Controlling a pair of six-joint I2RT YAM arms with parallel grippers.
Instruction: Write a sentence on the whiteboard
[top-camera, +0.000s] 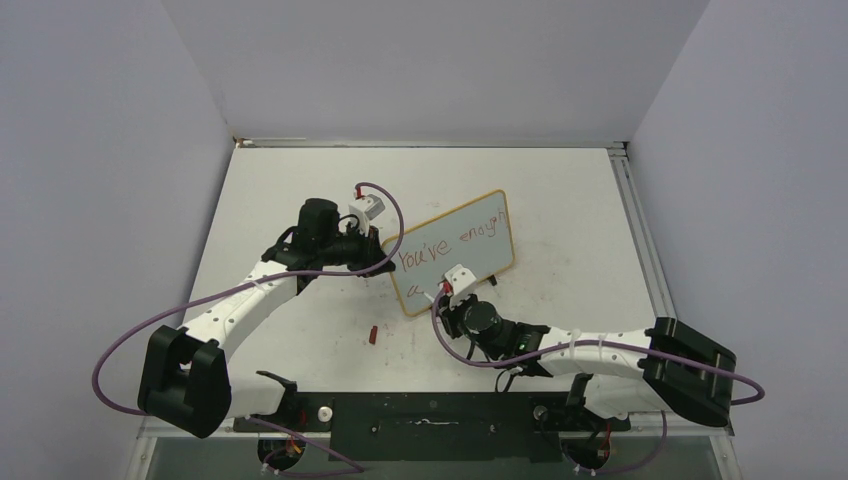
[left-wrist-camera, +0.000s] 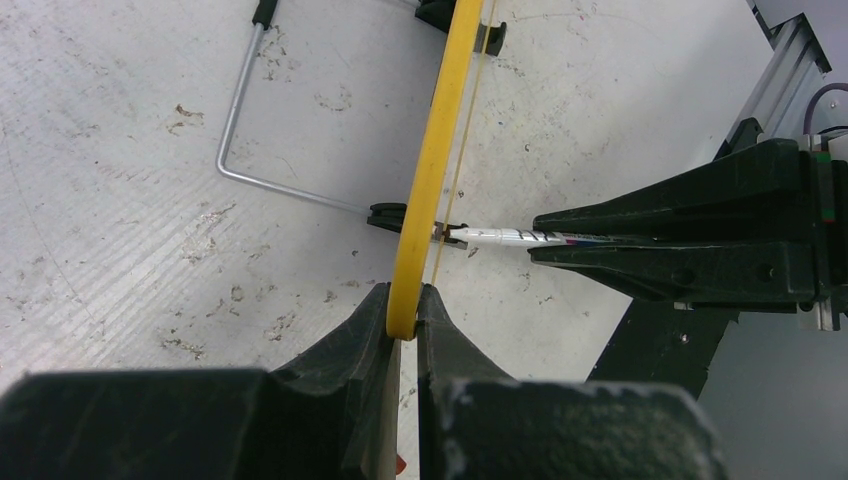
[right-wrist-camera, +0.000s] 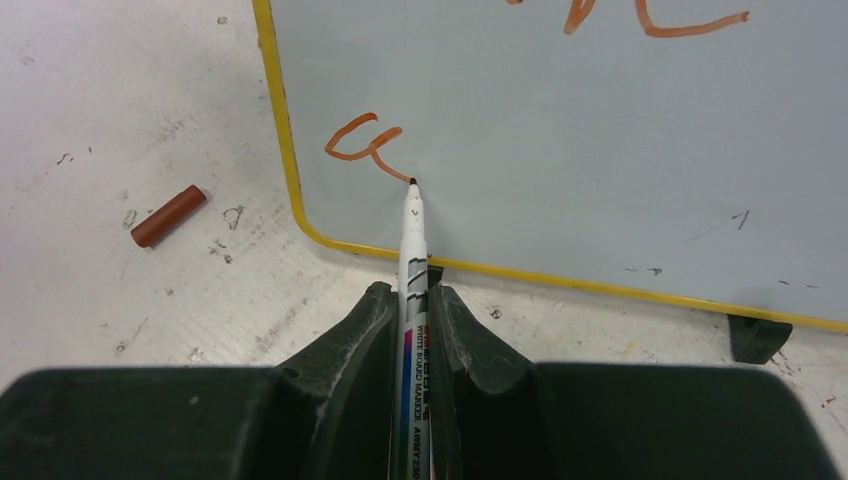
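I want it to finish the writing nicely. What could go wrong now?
The left fingers pinch only the rim of the board, so a hard push from the marker might tilt or slip it. The cap lies loose near the board; an arm could knock it away.

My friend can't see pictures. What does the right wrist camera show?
The right tool grips a white marker, its tip on the whiteboard at the end of a small red squiggle near the yellow-rimmed corner. A red cap lies on the table to the left.
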